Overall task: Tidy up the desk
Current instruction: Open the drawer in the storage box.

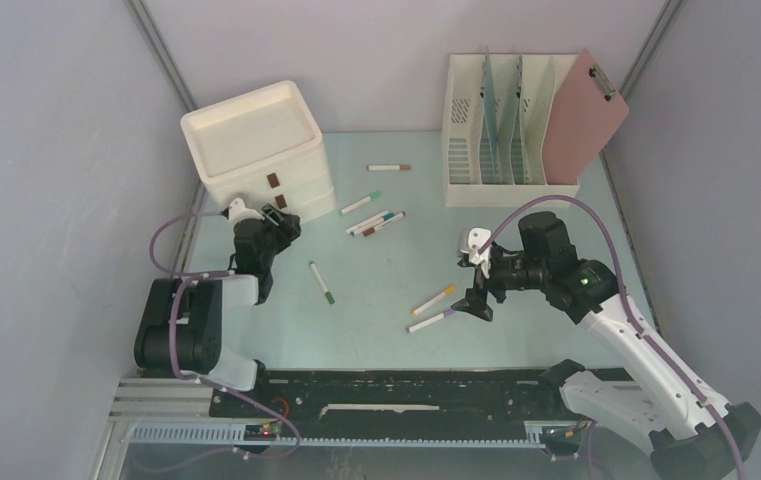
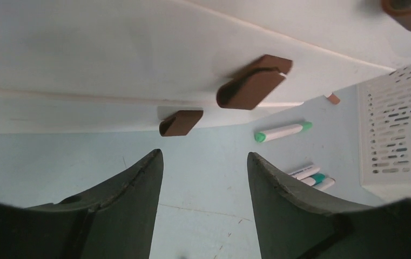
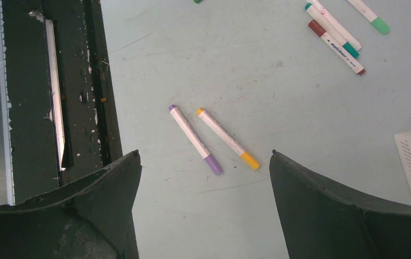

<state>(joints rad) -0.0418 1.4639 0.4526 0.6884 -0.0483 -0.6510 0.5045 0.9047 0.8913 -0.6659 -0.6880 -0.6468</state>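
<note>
Left gripper [image 2: 204, 155]: jaws partly apart, empty, facing brown handle [image 2: 180, 122] of cream plastic drawer unit [image 1: 256, 140], far left.
Right gripper [image 3: 205, 154]: jaws spread wide, empty, above purple-capped white marker [image 3: 195, 139] and yellow-capped white marker [image 3: 227, 138] on pale mint-green desk [image 3: 300, 118].

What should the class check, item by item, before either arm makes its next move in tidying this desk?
1. Right claw open and empty: ok.
2. Purple marker and yellow marker ahead of it: ok.
3. One marker alone to pick: not ok, they lie close together.
4. Left claw open and empty: ok.
5. Drawer unit open for markers: not ok, its drawers look shut.
6. Right claw's height above the desk: not ok, too high to grip a marker.
</note>
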